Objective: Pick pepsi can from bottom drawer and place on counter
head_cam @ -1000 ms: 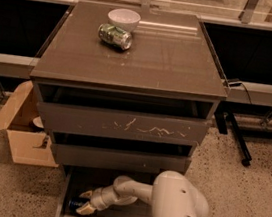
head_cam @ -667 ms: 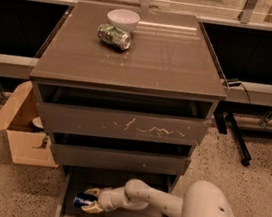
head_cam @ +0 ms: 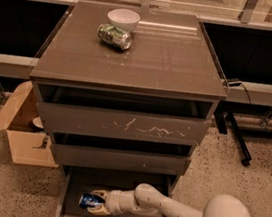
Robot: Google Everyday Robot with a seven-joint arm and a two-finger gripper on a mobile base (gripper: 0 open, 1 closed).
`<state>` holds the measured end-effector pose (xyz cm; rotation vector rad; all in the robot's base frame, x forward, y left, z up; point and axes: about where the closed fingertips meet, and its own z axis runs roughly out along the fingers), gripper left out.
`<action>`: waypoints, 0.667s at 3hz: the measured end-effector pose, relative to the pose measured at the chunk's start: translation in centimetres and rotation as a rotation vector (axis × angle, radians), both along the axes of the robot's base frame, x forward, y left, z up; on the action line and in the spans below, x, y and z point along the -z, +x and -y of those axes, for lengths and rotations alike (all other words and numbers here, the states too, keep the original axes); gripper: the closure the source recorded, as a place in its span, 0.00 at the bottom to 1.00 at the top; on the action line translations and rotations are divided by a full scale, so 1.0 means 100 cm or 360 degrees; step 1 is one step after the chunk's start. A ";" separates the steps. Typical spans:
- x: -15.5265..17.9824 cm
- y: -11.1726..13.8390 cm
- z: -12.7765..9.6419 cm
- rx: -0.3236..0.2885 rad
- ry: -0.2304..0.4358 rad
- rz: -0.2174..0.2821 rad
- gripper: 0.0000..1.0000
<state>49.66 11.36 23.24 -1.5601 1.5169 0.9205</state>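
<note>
Gripper low over the bottom drawer, front-left, fingers clenched around the pepsi can; the glossy blue cylinder lies sideways, long axis parallel to the front edge of the counter, free end pointing left; on that smooth grey-brown top, a tipped green can and round white bowl sit near the back edge, slightly left of centre.

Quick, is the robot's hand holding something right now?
Gripper: down in the bottom drawer, fingers closed on the pepsi can.
</note>
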 end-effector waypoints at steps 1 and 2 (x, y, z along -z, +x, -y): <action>-0.033 -0.017 -0.009 -0.0207 0.0014 0.0116 1.00; -0.085 -0.033 -0.005 -0.0378 0.0002 0.0323 1.00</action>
